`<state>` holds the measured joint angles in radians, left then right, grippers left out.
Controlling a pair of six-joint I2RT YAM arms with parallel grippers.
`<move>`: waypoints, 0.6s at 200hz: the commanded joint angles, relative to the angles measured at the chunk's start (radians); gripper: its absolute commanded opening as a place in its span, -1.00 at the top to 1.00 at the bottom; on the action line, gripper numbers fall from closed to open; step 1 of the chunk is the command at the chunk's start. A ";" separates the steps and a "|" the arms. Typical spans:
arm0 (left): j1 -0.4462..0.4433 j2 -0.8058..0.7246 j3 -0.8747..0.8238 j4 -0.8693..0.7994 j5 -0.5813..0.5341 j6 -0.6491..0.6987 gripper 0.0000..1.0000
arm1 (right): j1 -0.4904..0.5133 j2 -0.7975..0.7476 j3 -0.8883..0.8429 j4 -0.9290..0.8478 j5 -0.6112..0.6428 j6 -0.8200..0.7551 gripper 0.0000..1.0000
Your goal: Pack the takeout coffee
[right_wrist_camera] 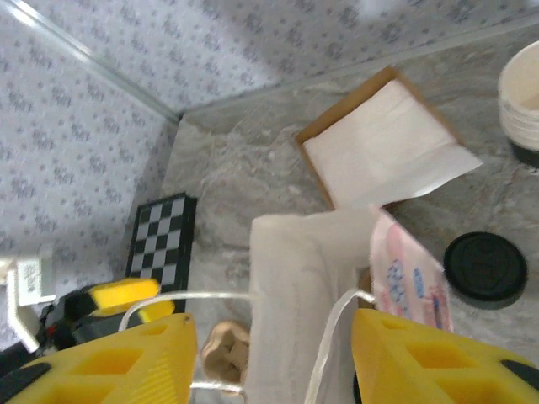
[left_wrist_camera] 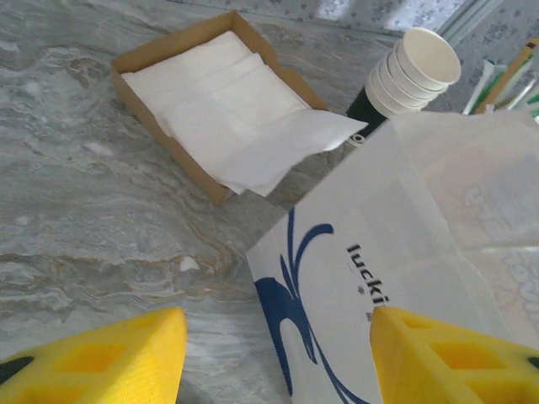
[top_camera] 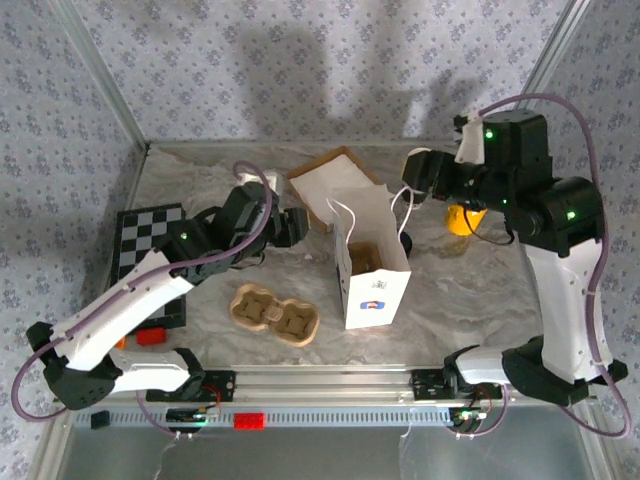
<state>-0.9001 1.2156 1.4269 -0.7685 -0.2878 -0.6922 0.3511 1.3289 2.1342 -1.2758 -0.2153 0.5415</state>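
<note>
White paper bag upright mid-table, mouth open. Hanging right over it, right gripper with yellow fingers spread wide, pinching nothing, handle loops just below. Left gripper beside the bag, likewise spread and empty. Takeout coffee? Cannot tell where, the bag's inside too murky.

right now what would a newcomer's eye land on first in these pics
The white paper bag with blue print, standing upright and open in the middle of the marbled table. Next comes the shallow cardboard box of white napkins just behind it, then the tan pulp cup carrier lying in front of the bag to the left.
</note>
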 commanded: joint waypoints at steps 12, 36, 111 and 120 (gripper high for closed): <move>0.062 -0.022 0.043 -0.025 0.051 0.092 -0.19 | -0.185 0.002 -0.035 0.008 -0.084 -0.060 -0.13; 0.100 -0.020 0.050 -0.031 0.086 0.125 -0.19 | -0.322 0.008 -0.099 0.023 -0.104 -0.098 -0.22; 0.151 0.008 0.053 -0.002 0.147 0.206 -0.20 | -0.613 -0.010 -0.454 0.105 -0.012 -0.183 -0.18; 0.154 0.015 0.056 -0.002 0.154 0.210 -0.20 | -0.628 -0.007 -0.488 0.118 -0.005 -0.185 -0.16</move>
<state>-0.7586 1.2148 1.4326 -0.7845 -0.1699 -0.5304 -0.2306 1.3403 1.7298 -1.2064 -0.2375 0.3946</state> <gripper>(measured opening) 0.600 0.587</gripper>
